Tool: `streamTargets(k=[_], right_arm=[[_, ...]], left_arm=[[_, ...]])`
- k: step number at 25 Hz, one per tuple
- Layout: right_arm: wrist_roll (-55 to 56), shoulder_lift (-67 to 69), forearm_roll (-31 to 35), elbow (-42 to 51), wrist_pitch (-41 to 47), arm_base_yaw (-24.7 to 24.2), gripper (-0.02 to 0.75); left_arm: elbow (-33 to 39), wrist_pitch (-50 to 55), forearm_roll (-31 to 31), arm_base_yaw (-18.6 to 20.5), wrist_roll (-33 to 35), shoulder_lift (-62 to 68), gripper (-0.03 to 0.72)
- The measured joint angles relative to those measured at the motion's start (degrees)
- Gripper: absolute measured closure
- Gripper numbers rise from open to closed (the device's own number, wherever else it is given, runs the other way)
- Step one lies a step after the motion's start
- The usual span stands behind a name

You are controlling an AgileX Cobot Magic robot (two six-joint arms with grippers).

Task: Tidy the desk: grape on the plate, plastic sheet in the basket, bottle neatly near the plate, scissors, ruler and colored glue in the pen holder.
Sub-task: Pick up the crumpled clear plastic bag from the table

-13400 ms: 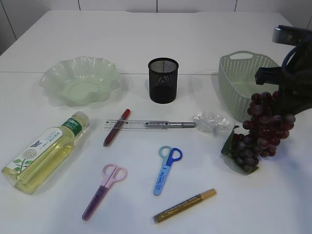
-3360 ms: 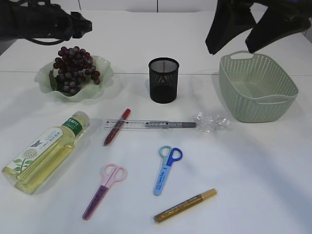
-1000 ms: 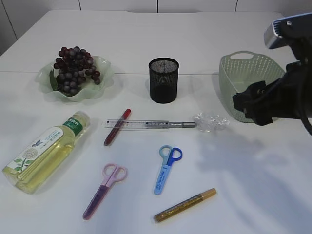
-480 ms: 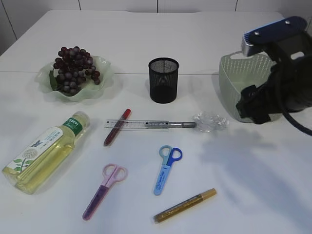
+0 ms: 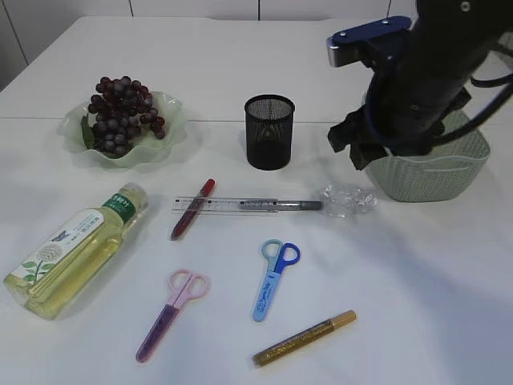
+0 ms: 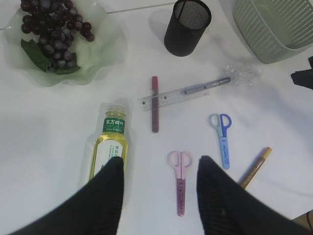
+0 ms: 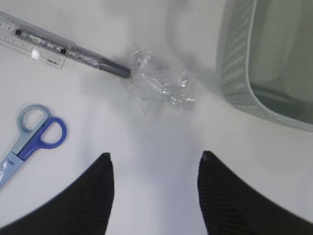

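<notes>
The pen holder (image 5: 268, 131) stands upright at the middle of the white surface (image 5: 417, 289) and serves as landmark. Left of it, the grapes (image 5: 120, 113) lie on the green plate (image 5: 172, 128). Right of it sits the basket (image 5: 437, 172), partly hidden by the right arm. In front of the holder lies the ruler (image 5: 216, 205) with a grey pen (image 5: 280, 205) on it; a red pen (image 5: 192, 208) crosses the ruler's left end. The plastic sheet (image 5: 346, 199), crumpled, lies front-right of the holder, touching the grey pen's tip and just beside the basket. The bottle (image 5: 76, 249) lies on its side front-left. Nearer the front edge are pink scissors (image 5: 171, 313), blue scissors (image 5: 274, 269) and a gold glue pen (image 5: 303, 338).

The right fingers (image 7: 154, 188) are spread, empty, above the surface just short of the sheet. The left fingers (image 6: 159, 196) are spread too, holding nothing, high over the bottle and pink scissors.
</notes>
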Motion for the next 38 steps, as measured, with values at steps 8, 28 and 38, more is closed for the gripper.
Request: streamTargets(k=[8,28,38], right_arm=[[-1.7,10.4,3.0,-9.7,3.2,0.0,0.312],[-1.9,21.8,-1.3,-15.6,3.9,0.0,0.312],[-0.9,23.4,-5.3,-16.9,3.4,0.0,0.313]], left_arm=[[0.0,0.1,0.2,1.3,0.0,0.0,0.329],[0.0,0.1,0.2,1.3,0.0,0.0,0.329],[0.0,0.1,0.2,1.3,0.0,0.0,0.329]])
